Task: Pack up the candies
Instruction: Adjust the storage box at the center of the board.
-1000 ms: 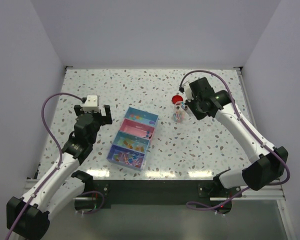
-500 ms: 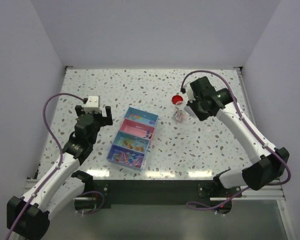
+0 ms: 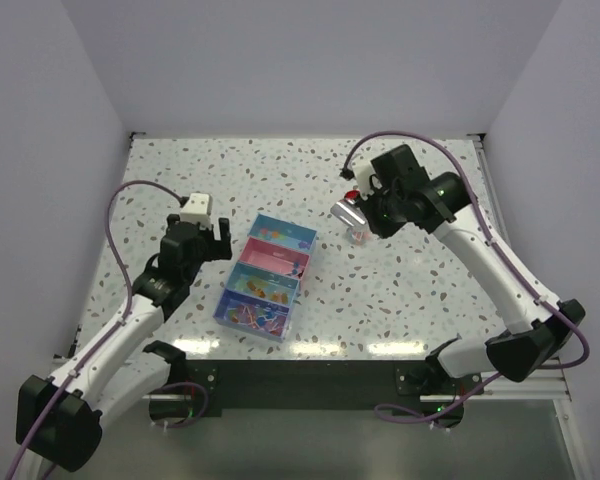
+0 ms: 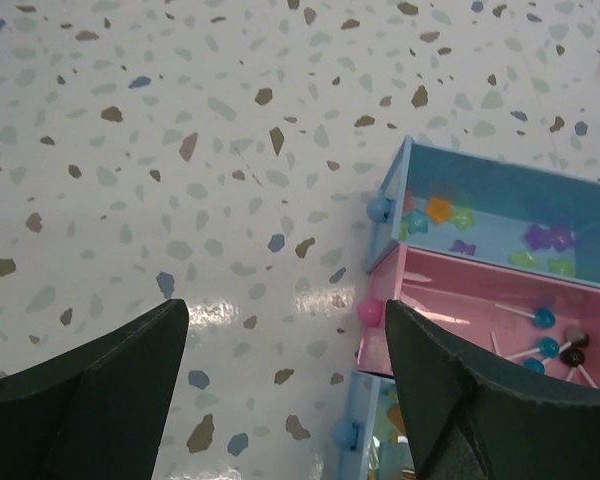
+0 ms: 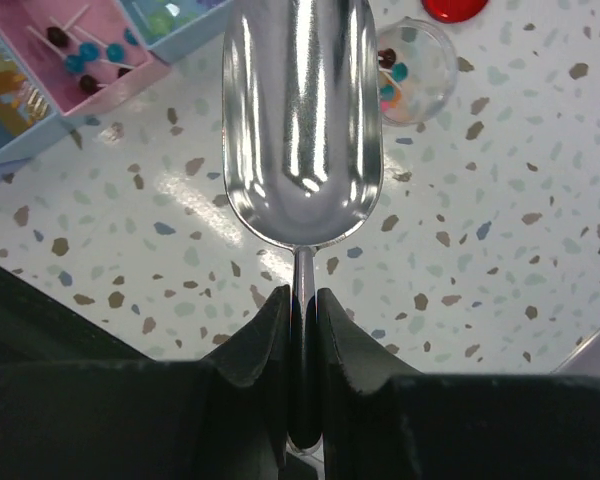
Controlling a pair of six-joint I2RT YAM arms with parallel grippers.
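Right of the table's middle, toward the far edge: the right claw (image 5: 301, 305), pinched narrow on the thin handle of a metal scoop (image 5: 300, 130) — jaws pressed to the stem from both sides. Seen from the wrist, the shiny bowl reaching out between the tray's far end and a clear cup (image 5: 412, 55). Inside that cup, a few of the candies (image 5: 390, 78), dark and blue, on sticks. Just beyond the cup, toward the far edge, a round red lid (image 5: 458, 8), lying on the table (image 3: 410, 290).

Left of the table's middle, closer to the near edge: a tray (image 4: 500, 190) of four compartments in a row, set slantwise from far to near. In the far blue compartment, small star-like candies in orange, green and purple. In the pink one next to it, blue and brown candies on sticks. In the two nearer ones, more in mixed colours, too small to tell apart from above.

Just left of the tray's far end: the left claw (image 4: 280, 310), spread wide over bare table — beside the tray's corner, apart from it.
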